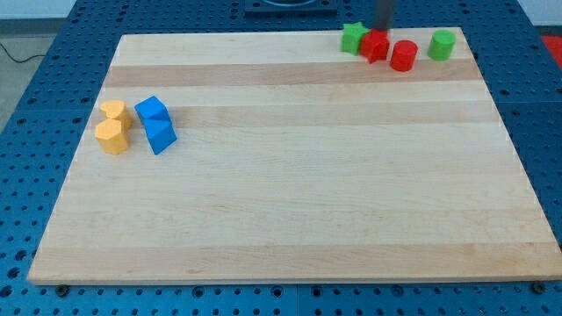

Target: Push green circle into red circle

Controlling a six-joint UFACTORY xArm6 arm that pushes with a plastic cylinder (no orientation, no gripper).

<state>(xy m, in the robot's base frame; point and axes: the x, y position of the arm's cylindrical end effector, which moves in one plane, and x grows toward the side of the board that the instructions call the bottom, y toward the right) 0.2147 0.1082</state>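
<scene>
Where the wooden surface (290, 202) lies nearest, toward the view's bottom, it carries nothing; the first blocks sit at the view's left. There a yellow hexagonal block (111, 137) stands just below a second yellow block (114, 112), the two touching, its shape unclear. Just to their right, two blue blocks touch likewise: a blue one (161, 135) below and a blue cube-like one (152, 110) above.

Farther off, along the view's top edge, four blocks form a row. The green circle (442, 44) stands at the view's right end, near the red circle (404, 55) but apart from it, a strip of bare wood between them. Left of the red circle sits a red angular block (375, 45), close beside it, and touching that block's left side is another green block (354, 38) of irregular shape.

My tip (382, 29) shows blurred at the view's top, just above the red angular block, well left of the green circle. The jaws are closed together, showing as one rod.
</scene>
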